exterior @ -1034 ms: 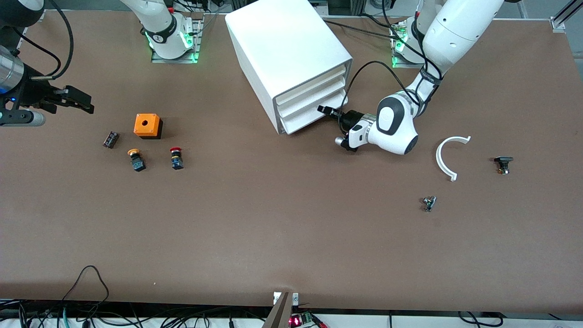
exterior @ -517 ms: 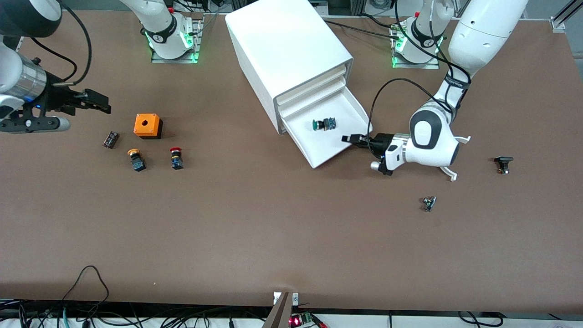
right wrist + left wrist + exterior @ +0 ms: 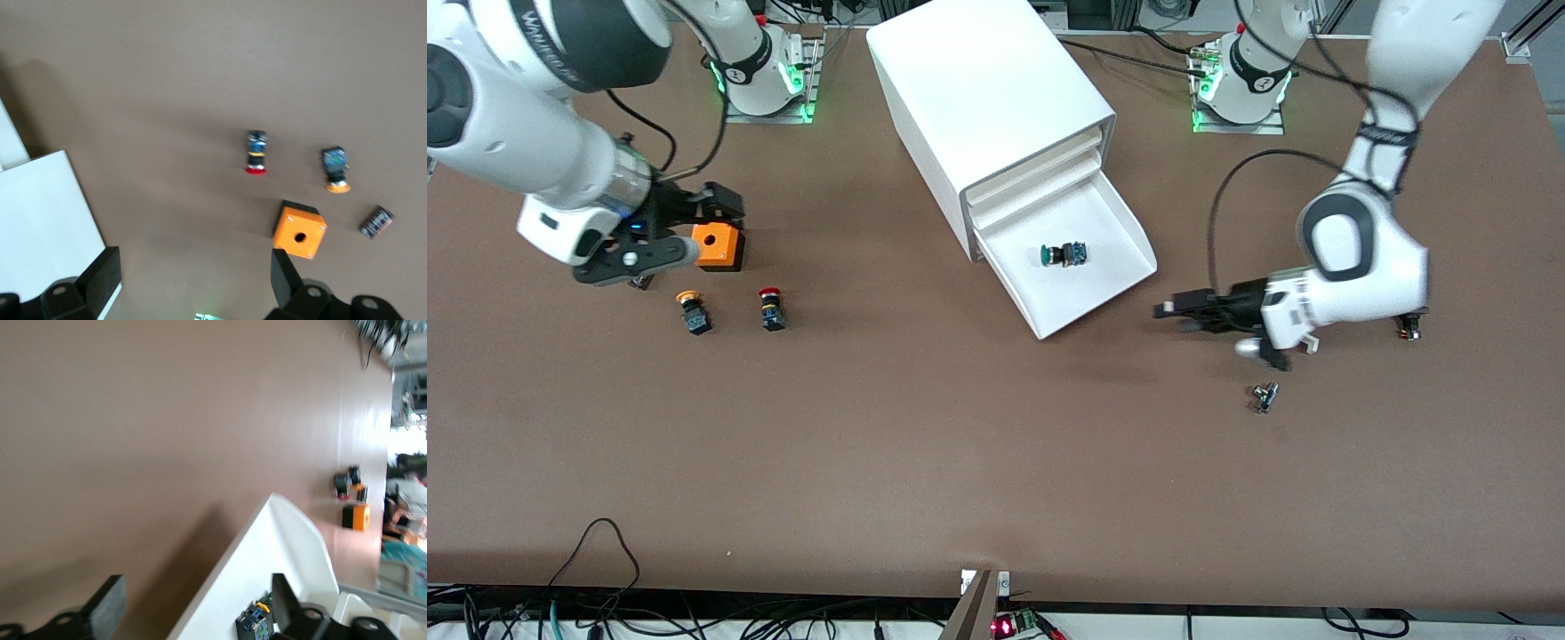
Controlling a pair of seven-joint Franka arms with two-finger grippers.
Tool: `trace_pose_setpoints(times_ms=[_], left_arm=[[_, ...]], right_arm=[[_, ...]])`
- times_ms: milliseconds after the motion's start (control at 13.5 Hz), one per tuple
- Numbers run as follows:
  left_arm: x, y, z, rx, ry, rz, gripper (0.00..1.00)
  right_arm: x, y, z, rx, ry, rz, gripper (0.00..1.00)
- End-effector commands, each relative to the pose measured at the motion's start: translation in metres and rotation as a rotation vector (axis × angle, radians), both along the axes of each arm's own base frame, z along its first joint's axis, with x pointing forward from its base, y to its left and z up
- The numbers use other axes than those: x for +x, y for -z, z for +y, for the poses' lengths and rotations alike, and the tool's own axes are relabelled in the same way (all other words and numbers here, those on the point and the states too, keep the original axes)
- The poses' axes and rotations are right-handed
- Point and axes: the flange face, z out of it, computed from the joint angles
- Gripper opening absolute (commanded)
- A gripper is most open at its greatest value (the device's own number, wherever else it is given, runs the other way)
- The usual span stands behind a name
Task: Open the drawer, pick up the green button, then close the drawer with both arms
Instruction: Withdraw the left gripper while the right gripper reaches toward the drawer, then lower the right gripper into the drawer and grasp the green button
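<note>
The lowest drawer (image 3: 1049, 307) of the white cabinet (image 3: 996, 116) is pulled out. The green-capped button (image 3: 1061, 255) lies on its side in the drawer. My left gripper (image 3: 1169, 311) is open and empty, apart from the drawer's front corner, toward the left arm's end of the table. In the left wrist view the drawer (image 3: 280, 540) and the button (image 3: 255, 625) show past the open left gripper (image 3: 197, 607). My right gripper (image 3: 727, 204) is open and empty above the orange box (image 3: 716, 246). The right wrist view shows the open right gripper (image 3: 193, 277).
A red-capped button (image 3: 770, 308) and a yellow-capped button (image 3: 692, 313) lie on their sides nearer the camera than the orange box (image 3: 299, 230). A small dark part (image 3: 377, 222) lies beside them. A small metal part (image 3: 1264, 396) and a black part (image 3: 1409, 327) lie near the left arm.
The lowest drawer came out, pulled by my left gripper, which then let go and drew back toward the left arm's end. My right arm swung in toward the orange box.
</note>
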Motion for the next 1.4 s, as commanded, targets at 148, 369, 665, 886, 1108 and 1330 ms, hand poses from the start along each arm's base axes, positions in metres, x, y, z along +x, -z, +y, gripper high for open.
trace_pose_setpoints(times_ms=[148, 369, 665, 886, 1108, 1330], left_arm=[[-0.025, -0.115, 0.094, 0.251, 0.08, -0.134, 1.0], [-0.032, -0.205, 0.135, 0.471, 0.211, -0.095, 1.0], [-0.056, -0.3, 0.108, 0.739, 0.143, 0.051, 1.0], [-0.061, -0.301, 0.085, 0.838, 0.126, 0.074, 1.0], [-0.057, -0.296, 0.079, 0.89, 0.079, 0.095, 1.0], [-0.056, -0.296, 0.083, 0.887, 0.066, 0.097, 1.0]], right_arm=[[0.021, 0.02, 0.091, 0.088, -0.28, -0.054, 1.0], [0.03, 0.044, 0.177, 0.179, -0.486, -0.123, 1.0], [0.017, 0.068, 0.289, 0.286, -0.727, -0.16, 1.0], [0.009, 0.101, 0.336, 0.356, -0.866, -0.235, 1.0], [-0.018, 0.13, 0.383, 0.354, -0.943, -0.28, 1.0], [-0.038, 0.174, 0.417, 0.322, -0.993, -0.308, 1.0]])
